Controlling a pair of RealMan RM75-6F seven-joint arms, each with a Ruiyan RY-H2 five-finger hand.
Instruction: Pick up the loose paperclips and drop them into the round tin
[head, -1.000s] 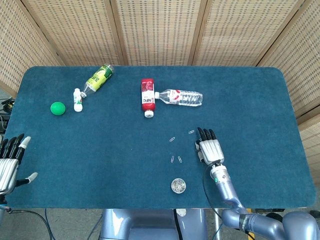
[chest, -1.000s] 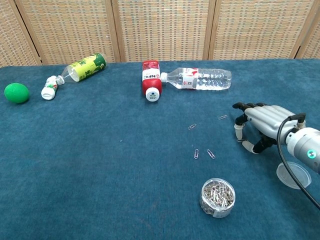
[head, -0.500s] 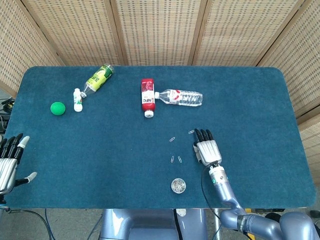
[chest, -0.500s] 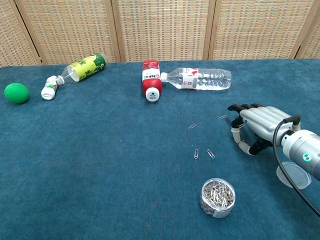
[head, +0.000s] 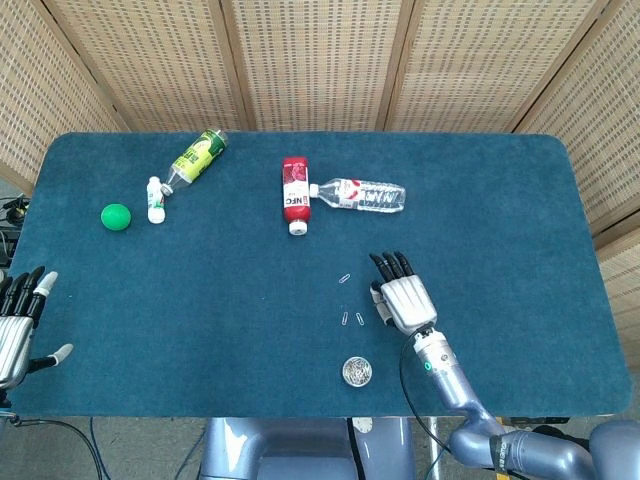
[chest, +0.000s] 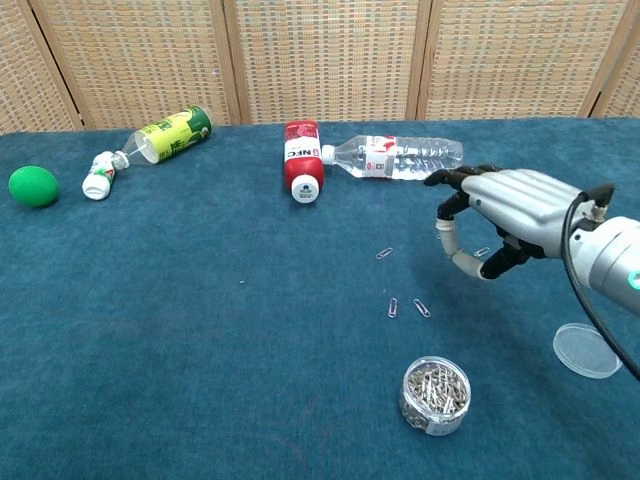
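Observation:
Three loose paperclips lie on the blue cloth: one (head: 345, 277) (chest: 384, 253) further back and a pair (head: 352, 319) (chest: 393, 307) (chest: 422, 308) nearer the front. A further clip (chest: 483, 251) shows on the cloth under my right hand. The round tin (head: 356, 372) (chest: 435, 394), open and holding several clips, stands near the front edge. My right hand (head: 400, 295) (chest: 500, 210) hovers palm down just right of the clips, fingers spread and thumb curved down, holding nothing. My left hand (head: 20, 320) rests open at the table's front left corner.
The tin's clear lid (chest: 587, 350) lies at the front right. At the back lie a red bottle (head: 294, 192), a clear water bottle (head: 360, 195), a green bottle (head: 198, 156), a small white bottle (head: 155, 199) and a green ball (head: 116, 216).
My right hand has lifted and shifted left and further back, toward the clips, now covering the rightmost clip in the head view. The left hand has barely moved.

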